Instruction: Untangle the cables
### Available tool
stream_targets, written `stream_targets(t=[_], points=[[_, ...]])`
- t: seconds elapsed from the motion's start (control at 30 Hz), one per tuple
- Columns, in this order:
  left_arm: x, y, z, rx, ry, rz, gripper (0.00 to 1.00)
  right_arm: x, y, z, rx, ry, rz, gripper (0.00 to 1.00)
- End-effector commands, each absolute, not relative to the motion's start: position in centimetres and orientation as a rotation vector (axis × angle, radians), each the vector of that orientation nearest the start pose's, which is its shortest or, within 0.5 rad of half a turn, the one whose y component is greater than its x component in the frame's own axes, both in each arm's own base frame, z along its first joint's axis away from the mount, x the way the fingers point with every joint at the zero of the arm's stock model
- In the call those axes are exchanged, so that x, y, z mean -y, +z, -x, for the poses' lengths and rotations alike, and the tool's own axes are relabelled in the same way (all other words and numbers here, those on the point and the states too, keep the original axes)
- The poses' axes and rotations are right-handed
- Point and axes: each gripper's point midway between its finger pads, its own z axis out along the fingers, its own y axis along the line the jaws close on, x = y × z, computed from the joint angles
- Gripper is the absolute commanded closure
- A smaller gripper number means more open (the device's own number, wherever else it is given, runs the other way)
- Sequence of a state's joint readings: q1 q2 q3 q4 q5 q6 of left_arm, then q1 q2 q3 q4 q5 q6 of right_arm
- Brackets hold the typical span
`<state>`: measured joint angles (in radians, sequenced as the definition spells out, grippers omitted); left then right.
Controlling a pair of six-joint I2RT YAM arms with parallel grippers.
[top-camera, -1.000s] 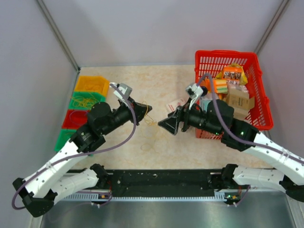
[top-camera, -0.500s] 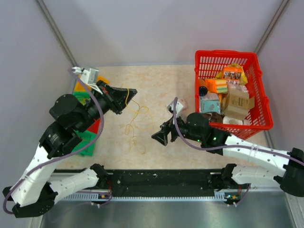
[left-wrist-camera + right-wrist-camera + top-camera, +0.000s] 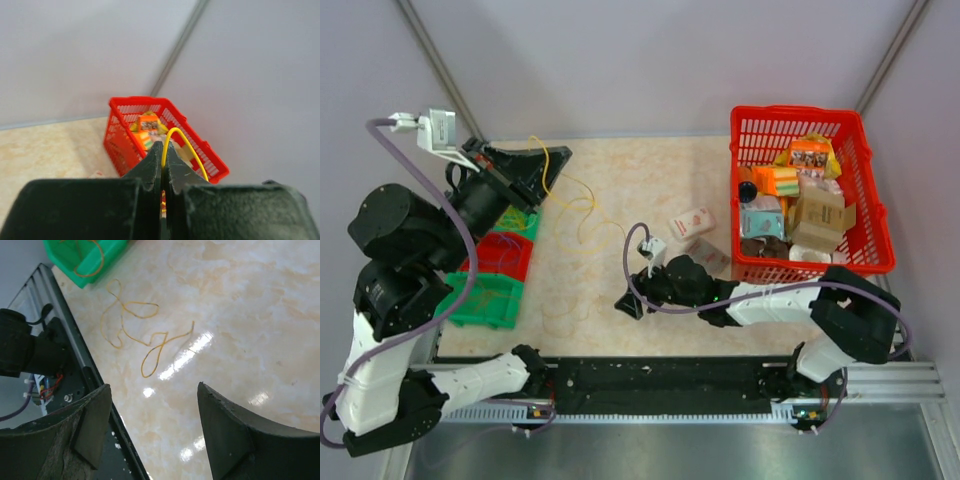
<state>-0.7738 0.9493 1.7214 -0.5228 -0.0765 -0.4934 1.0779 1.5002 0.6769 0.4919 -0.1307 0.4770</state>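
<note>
The left pincer (image 3: pixel 163 150), raised at the upper left of the top view, is clenched on a yellow cable (image 3: pixel 173 129) whose tail trails down across the counter (image 3: pixel 650 170). The right pincer (image 3: pixel 154 390) hangs released and empty at lower centre, just above an orange cable (image 3: pixel 160 346) lying in loose loops. I judge the job partway: one strand is lifted out, and the looped ones on the counter are left to separate.
</note>
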Motion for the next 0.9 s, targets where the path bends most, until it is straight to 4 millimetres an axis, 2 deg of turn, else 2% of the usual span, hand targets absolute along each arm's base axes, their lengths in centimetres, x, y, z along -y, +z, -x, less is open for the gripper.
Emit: stream_targets(t=[0.0, 0.13, 0.17, 0.23, 0.27, 0.3, 0.33, 0.37, 0.5, 0.67, 0.73, 0.87], points=[[16.3, 53.3, -21.9, -1.559, -0.682, -0.082, 1.00, -40.3, 13.2, -18.0, -1.965, 1.129, 0.562, 0.32], [14.7, 49.5, -25.3, -1.671, -0.432, -0.030, 1.00, -37.8, 12.6, -16.6, -2.008, 1.103, 0.581, 0.32], [13.9, 48.5, -26.4, -1.698, -0.387, -0.003, 1.00, -37.2, 13.1, -16.2, -1.998, 1.096, 0.594, 0.32], [12.5, 46.1, -28.5, -1.764, -0.402, 0.045, 1.00, -35.8, 13.1, -15.7, -1.993, 1.066, 0.609, 0.32], [10.1, 45.0, -30.1, -1.777, -0.384, 0.122, 1.00, -35.2, 13.0, -15.5, -1.988, 1.053, 0.623, 0.32], [9.8, 44.1, -30.7, -1.791, -0.410, 0.136, 1.00, -34.6, 12.9, -15.2, -1.975, 1.043, 0.641, 0.32], [8.1, 43.3, -31.7, -1.792, -0.380, 0.192, 1.00, -34.0, 12.7, -15.1, -1.969, 1.030, 0.650, 0.32], [7.0, 43.0, -32.3, -1.783, -0.377, 0.228, 1.00, -33.6, 12.4, -15.0, -1.968, 1.018, 0.657, 0.32], [4.8, 42.1, -35.1, -1.747, -0.415, 0.290, 1.00, -32.7, 11.5, -14.2, -1.953, 1.029, 0.683, 0.32], [-0.1, 41.7, -38.9, -1.710, -0.427, 0.425, 1.00, -32.5, 10.8, -13.5, -1.935, 1.077, 0.687, 0.33], [-1.4, 41.9, -39.7, -1.701, -0.483, 0.468, 1.00, -32.4, 10.9, -13.5, -1.926, 1.079, 0.687, 0.33], [-4.1, 42.3, -41.0, -1.687, -0.416, 0.547, 1.00, -32.2, 10.8, -13.6, -1.913, 1.078, 0.673, 0.33]])
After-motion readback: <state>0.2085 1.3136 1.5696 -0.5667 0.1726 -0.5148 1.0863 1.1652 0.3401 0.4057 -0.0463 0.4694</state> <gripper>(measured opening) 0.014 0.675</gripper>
